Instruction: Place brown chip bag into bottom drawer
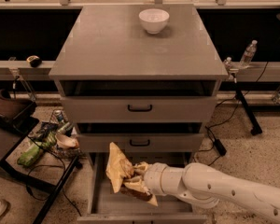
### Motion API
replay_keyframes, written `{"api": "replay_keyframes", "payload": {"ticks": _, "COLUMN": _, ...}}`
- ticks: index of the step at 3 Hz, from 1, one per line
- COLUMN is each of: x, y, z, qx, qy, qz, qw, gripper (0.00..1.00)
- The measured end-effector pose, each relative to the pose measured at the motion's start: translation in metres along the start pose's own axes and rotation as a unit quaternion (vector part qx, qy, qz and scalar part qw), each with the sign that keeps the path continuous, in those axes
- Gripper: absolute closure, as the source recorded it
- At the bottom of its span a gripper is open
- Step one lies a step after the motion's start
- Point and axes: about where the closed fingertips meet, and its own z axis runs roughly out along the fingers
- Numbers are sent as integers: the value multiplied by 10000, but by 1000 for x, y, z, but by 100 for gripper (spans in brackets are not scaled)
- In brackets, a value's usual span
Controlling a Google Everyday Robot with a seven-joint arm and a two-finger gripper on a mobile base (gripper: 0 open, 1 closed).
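Note:
The brown chip bag is crumpled, with its yellow-tan end up and a dark brown edge below. My gripper is shut on the bag and holds it over the open bottom drawer, toward its left half. The gripper's fingers are mostly hidden behind the bag. My white arm reaches in from the lower right. The drawer's plain grey tray shows below the bag.
A white bowl stands on the grey cabinet top. The two upper drawers with black handles are slightly ajar. Cans and a green bag lie on the floor at the left. A water bottle is at the right.

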Motion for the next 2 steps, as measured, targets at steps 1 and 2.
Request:
{"api": "replay_keyframes", "payload": {"ticks": 1, "x": 13, "y": -6, "z": 17, "qx": -7, "qy": 115, "qz": 25, "qw": 9999, "gripper": 100}}
{"api": "replay_keyframes", "payload": {"ticks": 2, "x": 53, "y": -28, "z": 44, "qx": 81, "qy": 302, "qz": 55, "qw": 9995, "gripper": 100}}
